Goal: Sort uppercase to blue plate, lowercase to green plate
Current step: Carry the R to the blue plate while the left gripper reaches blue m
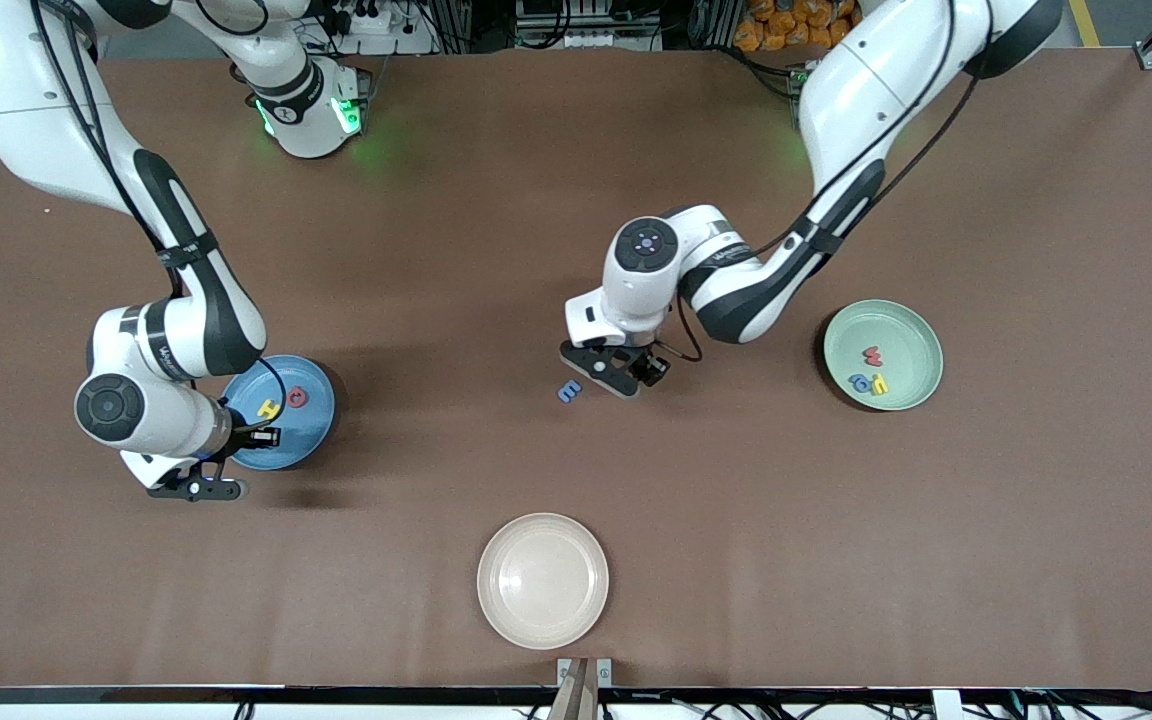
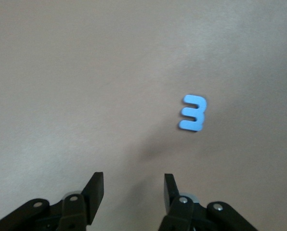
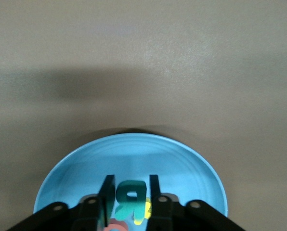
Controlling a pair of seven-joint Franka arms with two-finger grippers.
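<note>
My right gripper hangs over the blue plate and is opening around the teal R, which stands upright between the fingers in the right wrist view. The yellow H and red Q lie in that plate. The blue W lies on the bare table. My left gripper is open and empty, low over the bare table beside the light-blue three-pronged letter, which lies ahead of the jaws in the left wrist view. The green plate holds the red w, a blue letter and a yellow one.
A cream plate stands empty near the table's front edge, nearer to the front camera than the light-blue letter. The brown table top spreads between the plates.
</note>
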